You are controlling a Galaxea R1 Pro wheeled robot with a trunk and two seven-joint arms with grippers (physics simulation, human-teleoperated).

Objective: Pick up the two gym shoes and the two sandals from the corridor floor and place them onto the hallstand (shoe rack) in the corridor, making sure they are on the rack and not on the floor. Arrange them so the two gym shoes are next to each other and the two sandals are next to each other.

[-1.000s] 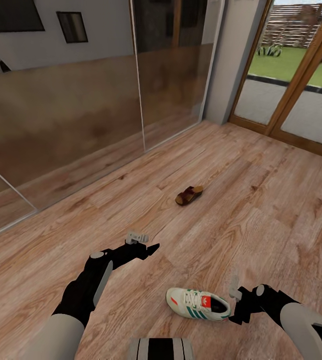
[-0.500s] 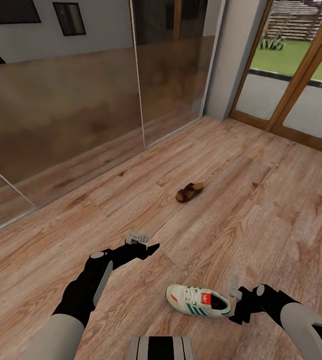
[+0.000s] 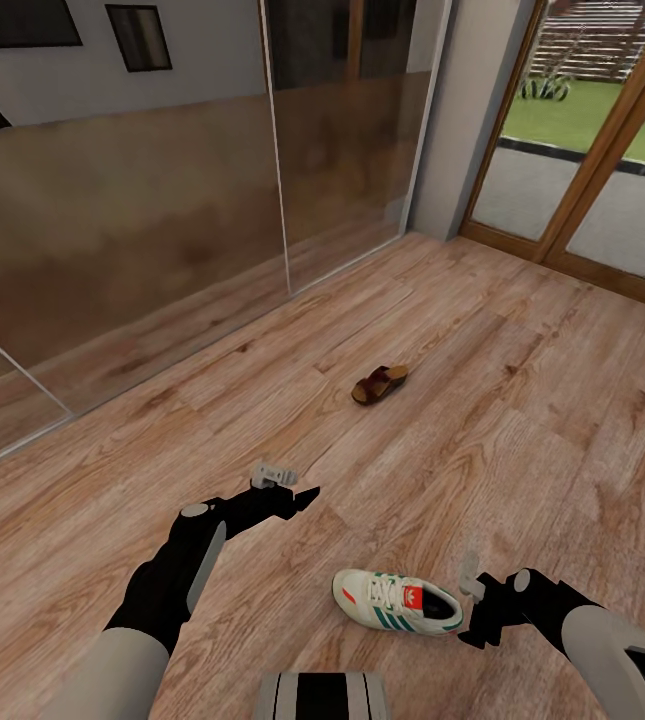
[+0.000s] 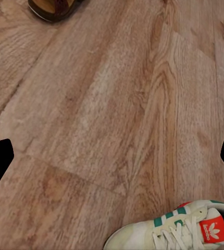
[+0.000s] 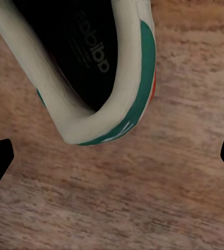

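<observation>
One white gym shoe [image 3: 397, 602] with green stripes and a red tongue patch lies on the corridor floor [image 3: 522, 420] just in front of me. My right gripper [image 3: 469, 612] hovers open right behind its heel; the right wrist view looks down at the heel opening of the gym shoe [image 5: 99, 73], which lies ahead of the right gripper [image 5: 112, 161], outside its fingers. My left gripper [image 3: 297, 497] is open above bare planks to the shoe's left. The left gripper [image 4: 112, 161] sees the shoe [image 4: 174, 232] and a brown sandal [image 4: 52, 8]. That sandal [image 3: 379, 386] rests further out on the floor. The hallstand is out of view.
A mirrored sliding-door wardrobe [image 3: 162, 220] runs along the left and back. A grey wall corner [image 3: 462, 120] stands beside wood-framed glass doors [image 3: 602, 190] at the right, with a lawn beyond. Open floor stretches between the shoe and the sandal.
The head camera tilted slightly a second ago, shifting the whole picture a little. Both arms, the shoe and the sandal have stayed in place.
</observation>
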